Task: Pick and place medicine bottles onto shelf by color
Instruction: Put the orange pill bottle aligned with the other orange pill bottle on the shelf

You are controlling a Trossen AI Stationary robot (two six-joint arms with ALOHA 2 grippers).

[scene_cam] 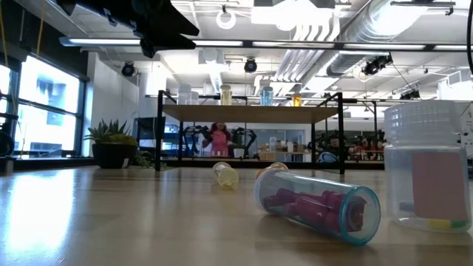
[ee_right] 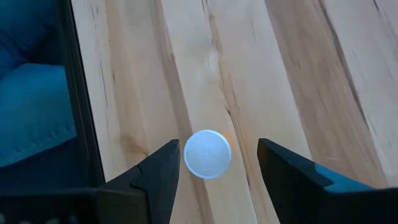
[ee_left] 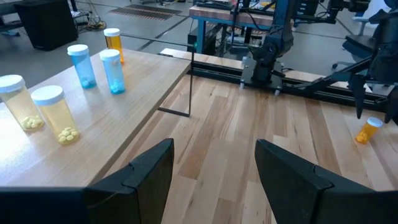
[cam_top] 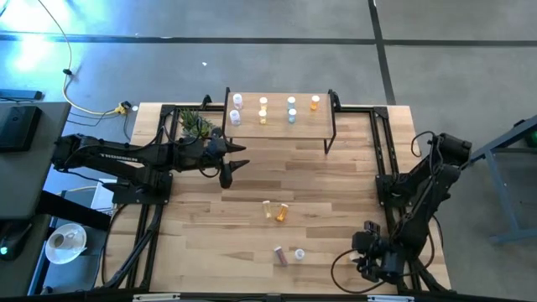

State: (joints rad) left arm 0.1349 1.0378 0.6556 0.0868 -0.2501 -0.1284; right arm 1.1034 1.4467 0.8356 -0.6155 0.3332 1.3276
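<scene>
Shelf (cam_top: 277, 130) stands at the far edge of the table (cam_top: 336, 218), beside a small potted plant (cam_top: 195, 124). Seven medicine bottles stand upright on its wood top: two clear/white ones (cam_top: 237, 109) at the left end, two yellow ones (ee_left: 38, 107), two blue ones (ee_left: 96, 65) and a single orange one (ee_left: 112, 41) at the right end.

Left gripper (cam_top: 231, 168) hangs above the table just in front of the shelf's left end; its fingers (ee_left: 152, 171) are spread apart with nothing between them.

Mid-table, a yellow bottle (cam_top: 268, 207) and an orange bottle (cam_top: 282, 212) lie on their sides, close together. Nearer the front edge, a purple bottle (scene_cam: 318, 205) lies on its side, with a white-capped clear bottle (scene_cam: 427, 166) standing upright just beside it.

Right gripper (cam_top: 369, 256) sits low at the table's front right corner, right over another upright white-capped bottle; its fingers (ee_right: 158, 177) also stand open and empty, with the bottle's white cap, seen from above, between them.
</scene>
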